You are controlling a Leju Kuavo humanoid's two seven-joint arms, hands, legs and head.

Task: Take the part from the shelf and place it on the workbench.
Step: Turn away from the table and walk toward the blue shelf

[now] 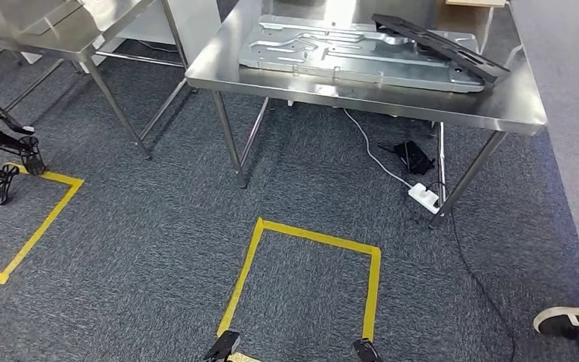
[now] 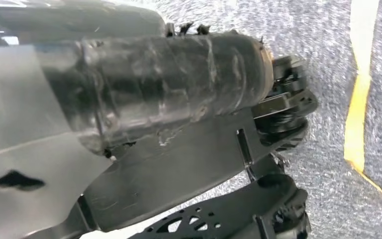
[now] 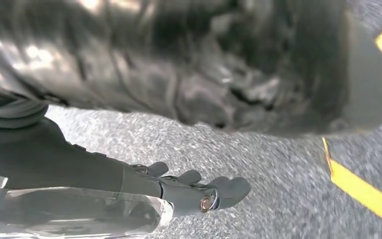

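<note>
Head view: black part (image 1: 441, 47) already on workbench (image 1: 513, 105), far right. We judge task near done. Right hand (image 3: 189, 191) empty, fingers loosely extended; left hand state, cannot tell.

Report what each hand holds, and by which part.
The right hand holds nothing, stretched out over the carpet. For the left hand, it cannot be told.

R hand (image 3: 189, 191) is hanging low by the robot's side, dark fingers (image 3: 229, 189) lying nearly straight and slightly apart, holding nothing. L arm is hanging down too; L hand's state can't be made out in the L wrist view.
</note>
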